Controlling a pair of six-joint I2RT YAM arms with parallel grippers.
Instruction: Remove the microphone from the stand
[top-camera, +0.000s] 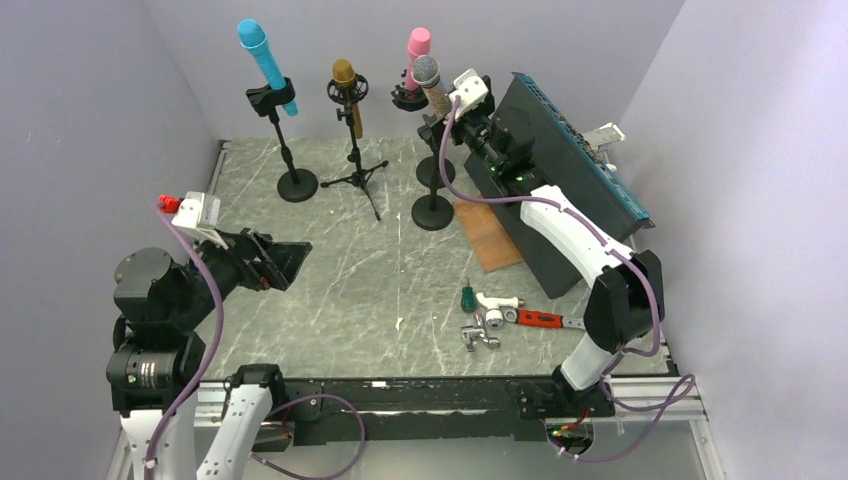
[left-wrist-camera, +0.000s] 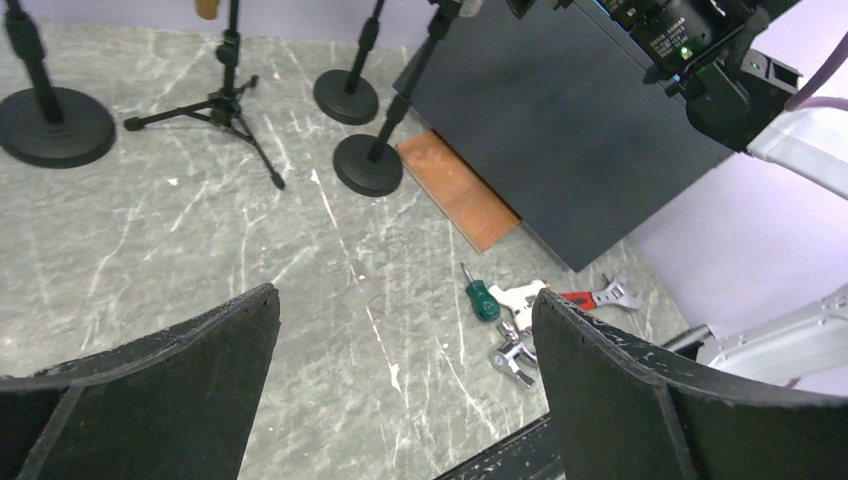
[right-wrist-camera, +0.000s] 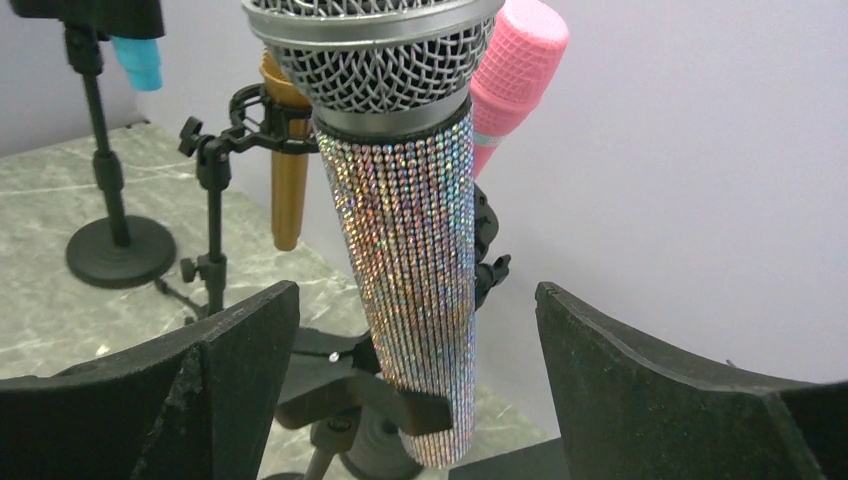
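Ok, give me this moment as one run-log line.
phase: pre-grasp | right pincer: open, facing rhinestone-covered silver-grille microphone, untouched | microphone: seated in black stand clip | left pincer: open, empty, over grey marble table

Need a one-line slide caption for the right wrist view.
Open right pincer flanks the rhinestone microphone clipped in its stand; pink microphone and gold microphone behind.

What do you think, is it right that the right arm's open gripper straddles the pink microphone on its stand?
Not the pink one. The open right gripper straddles the rhinestone microphone on its stand; the pink microphone is behind it, as the right wrist view shows.
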